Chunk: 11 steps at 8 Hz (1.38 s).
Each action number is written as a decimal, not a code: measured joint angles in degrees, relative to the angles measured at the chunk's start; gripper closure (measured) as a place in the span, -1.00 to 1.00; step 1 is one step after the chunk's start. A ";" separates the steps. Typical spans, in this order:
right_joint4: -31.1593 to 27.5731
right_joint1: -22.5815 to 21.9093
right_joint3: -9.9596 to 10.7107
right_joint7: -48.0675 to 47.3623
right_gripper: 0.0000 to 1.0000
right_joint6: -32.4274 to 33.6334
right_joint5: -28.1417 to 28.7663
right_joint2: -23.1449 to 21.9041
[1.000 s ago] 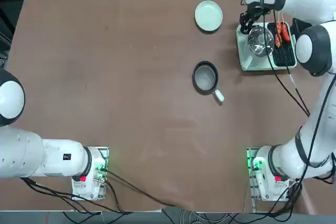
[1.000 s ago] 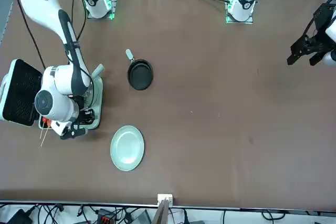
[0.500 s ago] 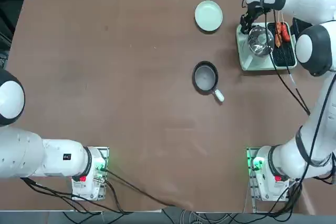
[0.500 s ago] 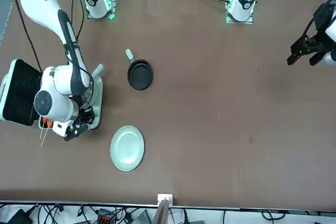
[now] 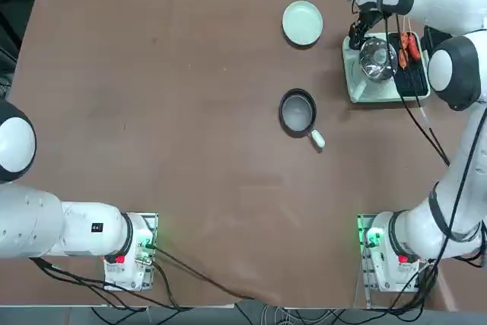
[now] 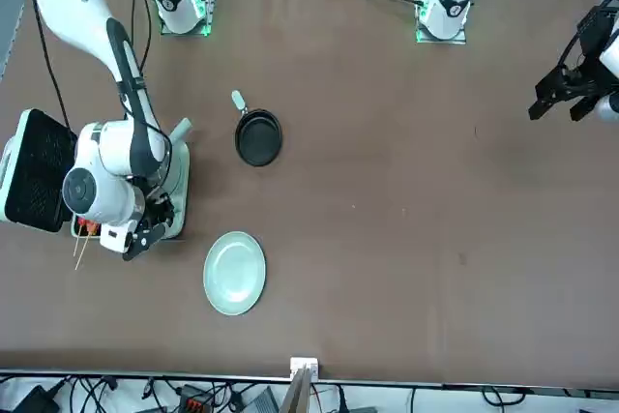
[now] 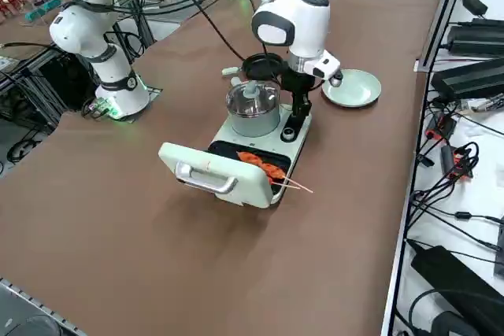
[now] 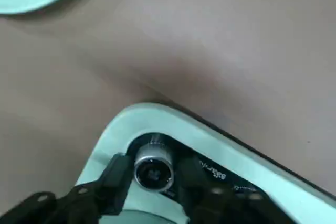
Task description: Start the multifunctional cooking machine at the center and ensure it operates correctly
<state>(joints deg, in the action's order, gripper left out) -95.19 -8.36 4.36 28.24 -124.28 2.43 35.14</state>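
Observation:
The pale mint-green cooking machine (image 5: 370, 90) sits at the table's far right, with its glass-lidded pot (image 7: 252, 104) in place. Its hinged lid (image 7: 209, 171) lies open beside the black grill plate, which holds orange skewered food (image 7: 264, 167). My right gripper (image 8: 154, 176) points down at the machine's far corner. Its two black fingers (image 8: 118, 178) stand half open on either side of the small dark knob (image 8: 154, 166). From the side, the gripper (image 7: 291, 120) stands upright on the machine's panel.
A small dark frying pan with a white handle (image 5: 297, 110) lies left of the machine and nearer the robot. A round pale green plate (image 5: 302, 22) sits left of it near the far edge. Cables lie beyond the table's far edge (image 7: 449, 155).
The right gripper's hand has twisted a little at the machine's corner and shifted slightly. The machine, pan and plate have not moved.

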 joint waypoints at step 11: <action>18.54 2.65 0.66 -23.52 -1.00 24.92 -0.09 -11.36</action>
<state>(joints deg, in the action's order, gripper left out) -76.65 -5.72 5.02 4.72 -99.36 2.34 23.78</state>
